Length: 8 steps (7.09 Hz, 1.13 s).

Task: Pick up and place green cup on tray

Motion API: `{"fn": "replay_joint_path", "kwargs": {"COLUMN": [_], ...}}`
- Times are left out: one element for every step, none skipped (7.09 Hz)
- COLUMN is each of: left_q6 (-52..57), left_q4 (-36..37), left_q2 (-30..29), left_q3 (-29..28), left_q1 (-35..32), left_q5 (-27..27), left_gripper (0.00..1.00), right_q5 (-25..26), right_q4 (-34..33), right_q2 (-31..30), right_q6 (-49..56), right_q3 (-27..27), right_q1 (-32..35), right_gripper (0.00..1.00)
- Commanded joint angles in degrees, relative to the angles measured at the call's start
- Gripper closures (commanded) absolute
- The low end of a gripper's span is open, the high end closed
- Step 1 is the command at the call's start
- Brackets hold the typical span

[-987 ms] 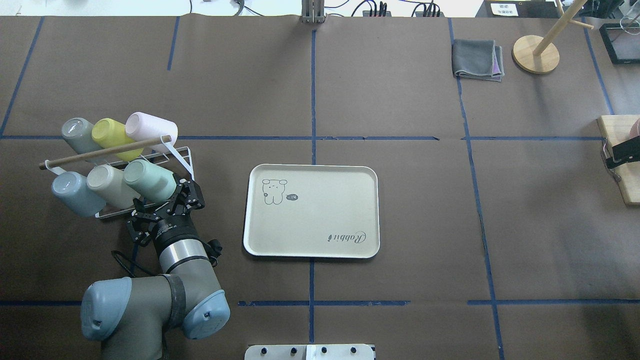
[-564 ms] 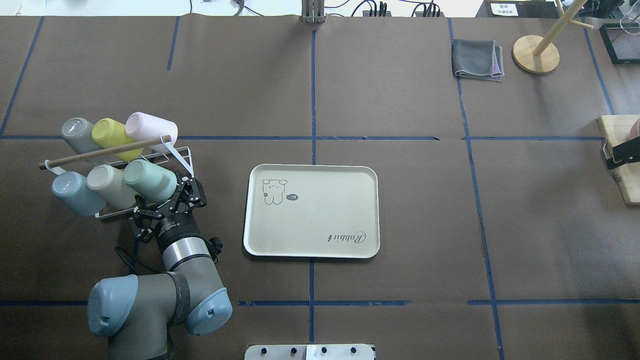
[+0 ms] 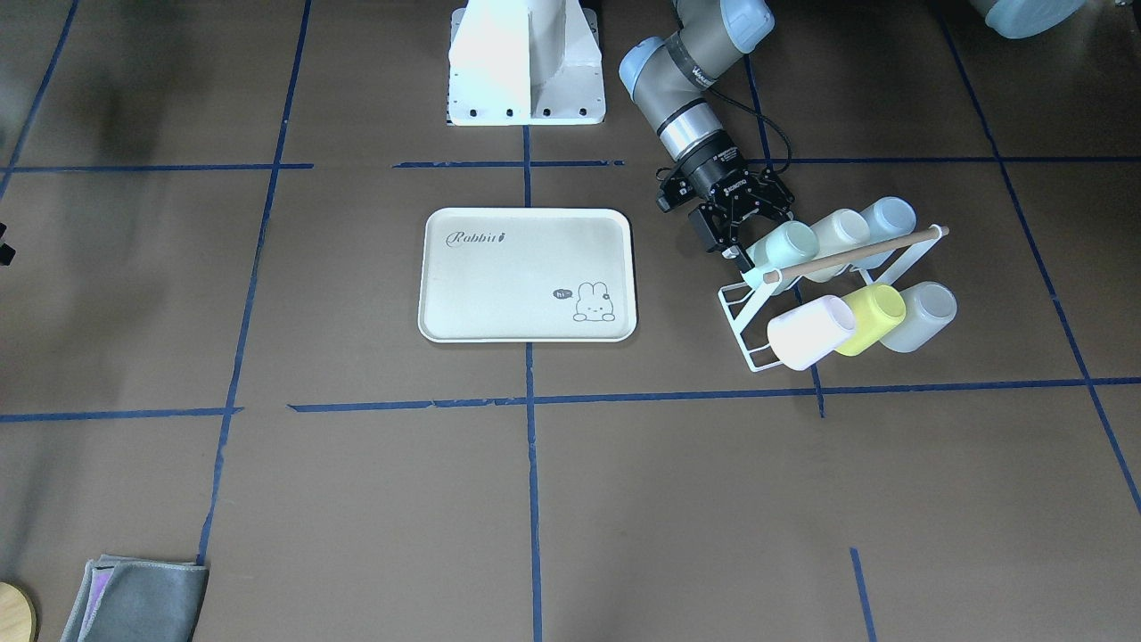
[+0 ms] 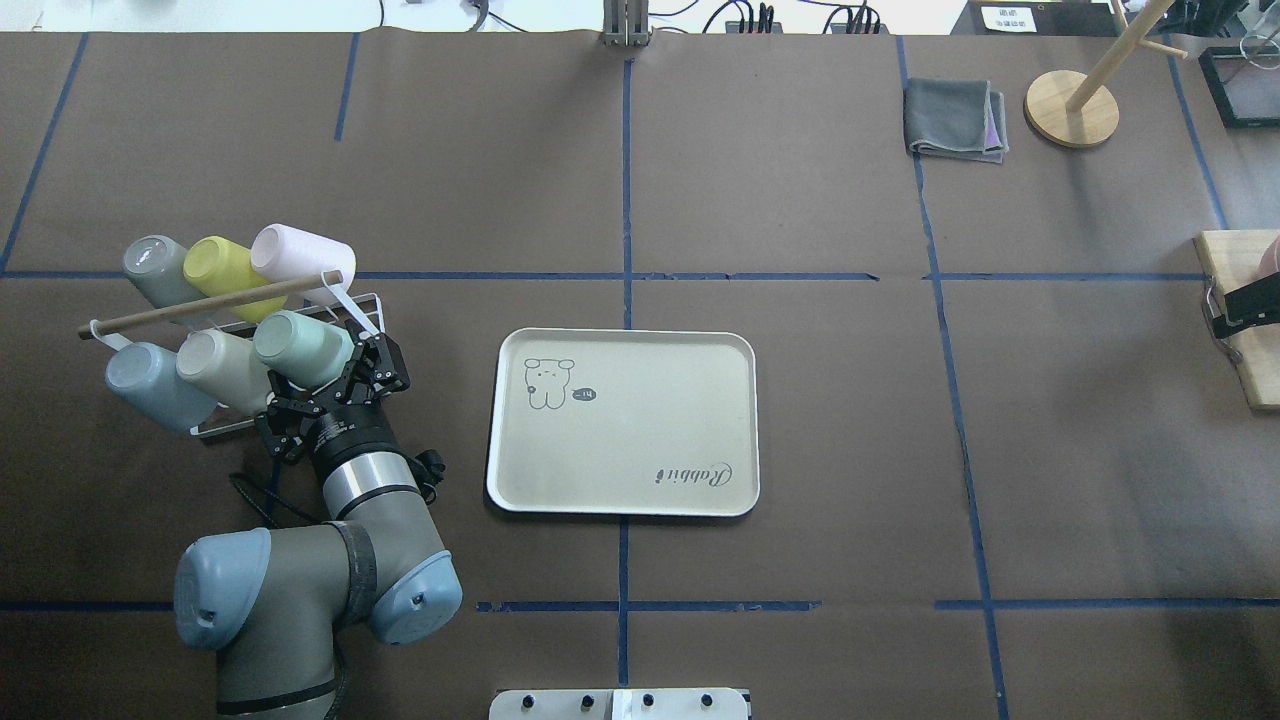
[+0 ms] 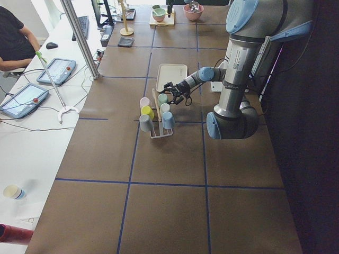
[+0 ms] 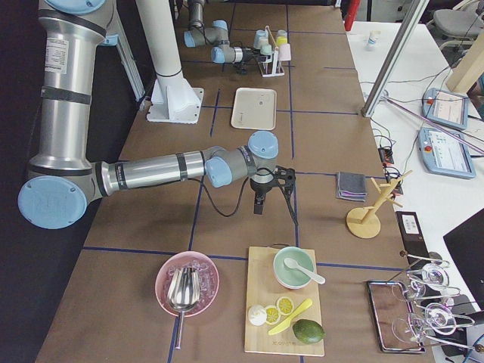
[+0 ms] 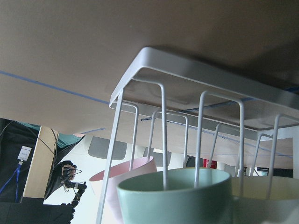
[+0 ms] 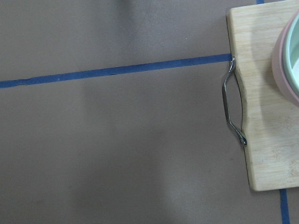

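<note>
The green cup [image 4: 300,346] hangs upside down on a white wire rack [image 4: 372,312] at the table's left, the nearest the tray in the rack's near row. It also shows in the front view [image 3: 790,242] and, as a mint rim, low in the left wrist view [image 7: 174,201]. My left gripper [image 4: 328,374] is open at its mouth end. The cream tray [image 4: 620,503] with the "Rabbit" script lies flat to the right and holds nothing. My right gripper [image 4: 1243,303] is at the far right edge; its jaws are hidden.
Several other cups hang in the rack: yellow-green [image 4: 226,266], pink [image 4: 302,254], grey [image 4: 154,268], blue [image 4: 146,386], beige [image 4: 220,370]. A wooden rod [image 4: 200,305] crosses the rack. A grey cloth [image 4: 955,118], a wooden stand [image 4: 1072,108] and a cutting board [image 4: 1238,340] are at the right.
My left gripper has moved in toward the rack, still open at the green cup's mouth end. The cup has shifted up and away a little. The right arm has not moved.
</note>
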State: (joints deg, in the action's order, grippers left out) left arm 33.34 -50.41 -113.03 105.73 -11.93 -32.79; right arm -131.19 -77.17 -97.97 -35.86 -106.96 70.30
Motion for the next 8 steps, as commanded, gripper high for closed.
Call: {"fn": "replay_joint_path", "kwargs": {"left_q6": [-0.65,-0.38,-0.03,0.14,0.15,0.32,0.32,0.84], "left_q4": [-0.13,-0.04,-0.04,-0.04,0.05,0.05,0.05,0.13], "left_q2": [0.18,0.09,0.09,0.18,0.27,0.27,0.53,0.53], "left_q3": [-0.61,-1.66,-1.58,-1.58,-1.32,-0.97,-1.05,-1.05], "left_q1": [-0.03,0.15,0.06,-0.02,-0.2,-0.11,-0.2,-0.2], "left_q5": [0.01,0.01,0.01,0.01,0.01,0.01,0.01,0.09], "left_gripper": [0.01,0.01,0.01,0.01,0.03,0.04,0.05,0.1], "right_q5": [-0.03,-0.03,-0.12,-0.99,-1.08,-1.17,-1.17,-1.17], "right_q4": [0.0,0.0,0.0,0.09,0.09,0.09,0.09,0.0], "right_q2": [0.06,0.06,0.06,0.06,0.06,0.15,0.15,0.15], "right_q6": [0.0,-0.08,-0.08,-0.26,-0.35,-0.43,-0.44,-0.44], "right_q3": [0.0,-0.09,-0.18,-0.18,-0.18,-0.18,-0.09,0.0], "right_q1": [0.01,0.02,-0.07,-0.07,0.01,-0.07,-0.07,-0.07], "right_gripper": [0.01,0.0,0.0,0.0,0.0,0.01,0.01,0.0]}}
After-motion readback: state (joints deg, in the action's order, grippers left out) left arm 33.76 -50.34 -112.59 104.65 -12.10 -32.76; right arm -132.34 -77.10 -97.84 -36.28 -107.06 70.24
